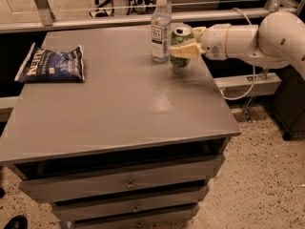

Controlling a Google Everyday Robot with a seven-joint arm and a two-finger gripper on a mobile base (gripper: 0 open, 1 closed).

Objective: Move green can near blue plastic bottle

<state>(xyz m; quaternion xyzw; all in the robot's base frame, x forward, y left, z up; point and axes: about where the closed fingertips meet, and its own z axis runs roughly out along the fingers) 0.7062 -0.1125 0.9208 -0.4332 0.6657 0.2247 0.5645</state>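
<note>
The green can (180, 38), with a silver top, stands upright at the far right of the grey table (119, 104), right beside the blue plastic bottle (160, 28). The bottle is tall and clear with a white cap and a white and dark label. My gripper (185, 47) reaches in from the right on a white arm (257, 37). Its pale fingers (187, 51) are opening around the can's body. The can's base is at or just above the tabletop; I cannot tell which.
A flat dark blue chip bag (50, 64) lies at the table's far left. The table has drawers (128, 182) below its front edge. A metal rail (95, 20) runs behind the table. Speckled floor lies to the right.
</note>
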